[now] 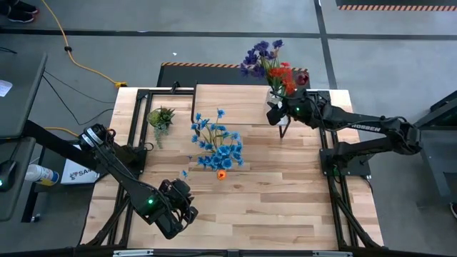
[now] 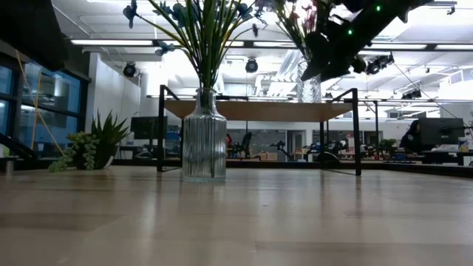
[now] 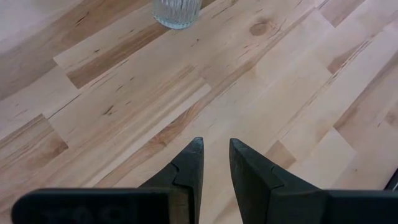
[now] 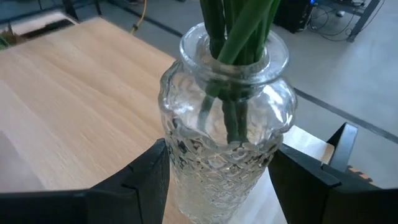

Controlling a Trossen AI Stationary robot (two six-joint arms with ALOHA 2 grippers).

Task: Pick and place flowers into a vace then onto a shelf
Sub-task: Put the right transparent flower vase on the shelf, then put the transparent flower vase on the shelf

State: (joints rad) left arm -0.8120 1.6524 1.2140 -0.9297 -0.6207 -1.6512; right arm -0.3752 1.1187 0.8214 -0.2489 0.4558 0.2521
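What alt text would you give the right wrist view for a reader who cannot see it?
The right gripper has its two dark fingers on either side of a textured clear glass vase holding green flower stems. A light-wood shelf lies below and beside the vase, with grey floor beyond it.

The blue flowers [image 1: 218, 146] with one orange bloom stand upright in a ribbed clear glass vase [image 2: 204, 139] on the tabletop, in front of the shelf [image 1: 232, 98] (light wood, black legs). The red and purple flowers [image 1: 275, 66] sit in a textured glass vase [image 4: 222, 146] above the shelf's right end.
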